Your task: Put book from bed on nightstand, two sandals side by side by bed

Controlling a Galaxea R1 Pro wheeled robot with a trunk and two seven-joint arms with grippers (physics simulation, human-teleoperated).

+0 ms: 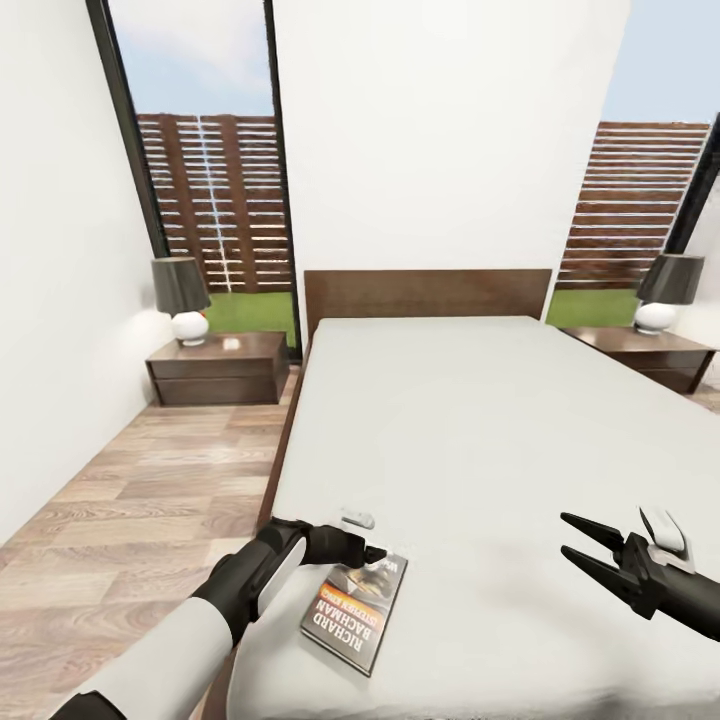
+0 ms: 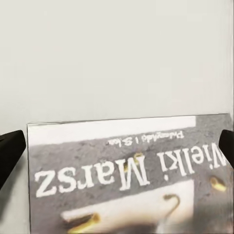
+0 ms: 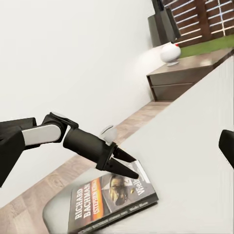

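Left tool (image 1: 378, 556) spread wide over thin glossy book (image 1: 355, 612) (flat on smooth grey bed (image 1: 480, 420)); right tool (image 1: 585, 550) open.

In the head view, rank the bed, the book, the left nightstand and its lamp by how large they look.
Largest to smallest:
1. Bed
2. Left nightstand
3. Book, though it lies nearest the camera, so this rank is unsure
4. Lamp on that nightstand, looking close to the book; unsure between them

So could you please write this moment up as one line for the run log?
phase: reaching for book | left gripper: open, over book edge on bed | right gripper: open, idle above mattress | nightstand: awaiting book
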